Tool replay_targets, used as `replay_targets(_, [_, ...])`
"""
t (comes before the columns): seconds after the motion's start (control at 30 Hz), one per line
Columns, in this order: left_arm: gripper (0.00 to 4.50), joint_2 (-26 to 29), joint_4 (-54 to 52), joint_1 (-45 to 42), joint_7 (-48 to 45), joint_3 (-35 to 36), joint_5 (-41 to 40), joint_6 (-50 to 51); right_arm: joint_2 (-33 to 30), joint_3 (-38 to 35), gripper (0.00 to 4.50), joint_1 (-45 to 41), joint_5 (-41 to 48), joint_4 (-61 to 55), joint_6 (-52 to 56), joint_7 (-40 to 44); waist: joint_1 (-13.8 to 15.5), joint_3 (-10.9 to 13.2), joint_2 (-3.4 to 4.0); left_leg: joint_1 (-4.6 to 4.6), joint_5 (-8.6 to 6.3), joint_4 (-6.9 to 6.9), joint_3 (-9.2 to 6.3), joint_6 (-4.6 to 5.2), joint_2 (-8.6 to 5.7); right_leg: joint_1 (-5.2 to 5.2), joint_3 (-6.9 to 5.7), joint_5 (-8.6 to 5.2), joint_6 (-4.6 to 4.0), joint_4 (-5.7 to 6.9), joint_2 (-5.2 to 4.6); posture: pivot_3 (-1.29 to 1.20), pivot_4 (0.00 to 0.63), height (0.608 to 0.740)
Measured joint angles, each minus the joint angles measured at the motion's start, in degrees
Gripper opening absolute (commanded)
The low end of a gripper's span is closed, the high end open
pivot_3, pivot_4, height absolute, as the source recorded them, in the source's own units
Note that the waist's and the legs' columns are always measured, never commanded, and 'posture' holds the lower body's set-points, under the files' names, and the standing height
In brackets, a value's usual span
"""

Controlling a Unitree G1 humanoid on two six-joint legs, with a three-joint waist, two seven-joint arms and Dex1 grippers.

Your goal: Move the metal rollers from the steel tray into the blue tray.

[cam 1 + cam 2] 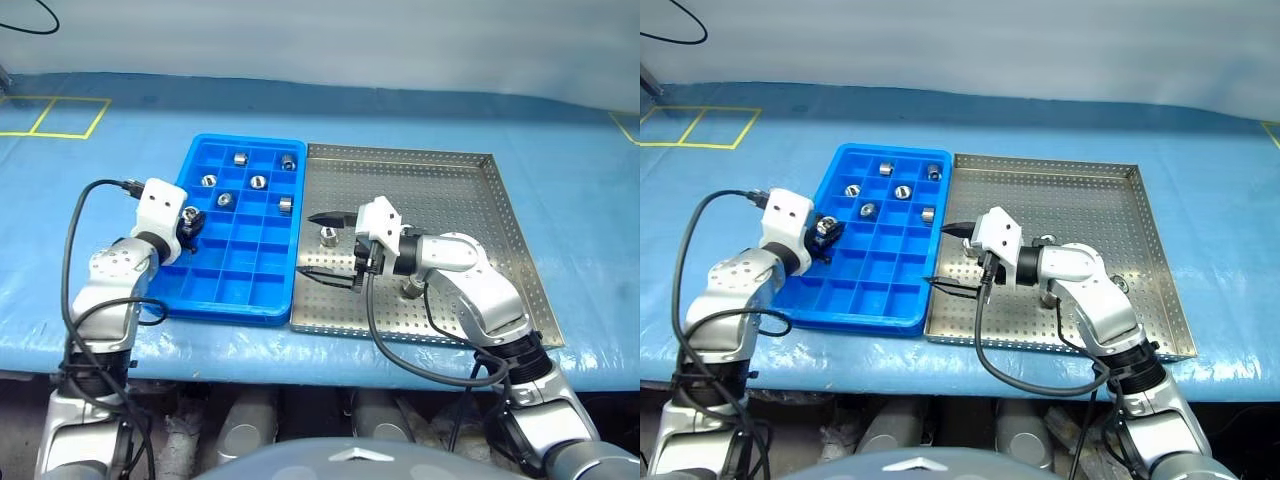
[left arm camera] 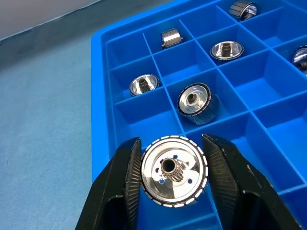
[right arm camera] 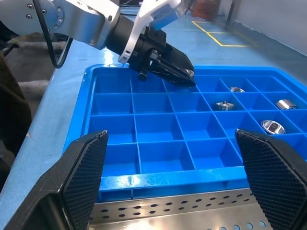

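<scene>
Now left gripper (image 2: 169, 184) clamped on metal roller (image 2: 174, 178) above blue tray (image 1: 262, 292); right gripper (image 1: 318, 244) wide open, empty.

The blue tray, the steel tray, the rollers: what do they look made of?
Blue tray: glossy moulded plastic, probably, given its uniform colour. Steel tray: dull grey sheet metal, perforated. Metal rollers: polished metal, mirror-bright faces with ribbed rims.

my arms are silver-grey with rounded joints and white wrist blocks. black cables loop off each wrist. each tool, left tool (image 1: 190, 222) and right tool (image 1: 322, 243), has two black fingers with textured pads.
</scene>
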Motion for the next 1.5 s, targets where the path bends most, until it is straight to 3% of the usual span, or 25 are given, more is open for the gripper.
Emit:
replay_targets(0.2, [1.72, 0.0, 1.4, -0.3, 1.2, -0.6, 1.0, -0.9, -0.1, -0.2, 4.5, 0.3, 0.0, 0.0, 0.0, -0.9, 0.0, 0.0, 0.0, 0.0, 0.01, -0.04, -0.02, -0.02, 0.0, -0.01, -0.02, -0.01, -0.02, 0.0, -0.02, 0.0, 0.15, 0.74])
replay_targets(0.33, [2.93, 0.2, 1.6, -0.2, 1.4, -0.6, 1.5, -1.2, -0.2, -0.5, 4.5, 0.4, 0.0, 0.0, 0.0, -1.4, 0.0, 0.0, 0.0, 0.0, 0.02, -0.04, -0.04, -0.03, 0.0, 0.0, -0.05, -0.01, -0.03, 0.0, -0.02, 0.01, 0.15, 0.74])
replay_targets(0.7, [2.93, -3.2, -1.4, -1.9, -1.5, -0.9, -3.2, -1.6, -0.8, -1.3, 4.5, 0.6, -0.2, -0.2, -0.6, -2.7, 0.3, 0.0, -0.01, -0.13, 0.04, 0.0, -0.17, -0.07, -0.04, 0.0, -0.19, -0.01, -0.03, -0.03, -0.11, -0.02, 0.15, 0.74])
replay_targets(0.93, [2.93, -7.2, -5.8, -10.6, -11.3, -11.0, -8.8, -4.6, -4.2, -4.0, 4.5, 3.8, -2.5, -0.9, -0.5, -5.7, -0.7, 0.0, 0.02, -0.14, 0.15, -0.01, -0.15, -0.21, -0.26, -0.01, -0.06, -0.02, -0.02, -0.04, -0.19, -0.08, 0.15, 0.74])
replay_targets(1.17, [2.93, -4.1, 4.9, -17.1, -19.8, -23.7, -4.6, -5.0, -6.7, -6.5, 4.5, 8.3, -3.5, -4.8, 0.6, -9.0, -2.9, 0.0, 0.02, -0.07, 0.07, -0.02, -0.09, 0.0, -0.22, 0.02, -0.02, -0.03, 0.0, 0.01, -0.04, -0.15, 0.15, 0.74])
replay_targets(1.5, [2.93, -1.3, 17.5, -26.3, -28.3, -31.8, 2.9, -8.9, -8.4, -7.4, 4.5, 11.5, -4.5, -7.0, 2.0, -10.8, -4.8, 0.0, 0.02, -0.04, 0.05, 0.0, 0.04, 0.08, -0.2, 0.01, 0.17, -0.06, 0.17, 0.0, -0.02, -0.2, 0.15, 0.74])
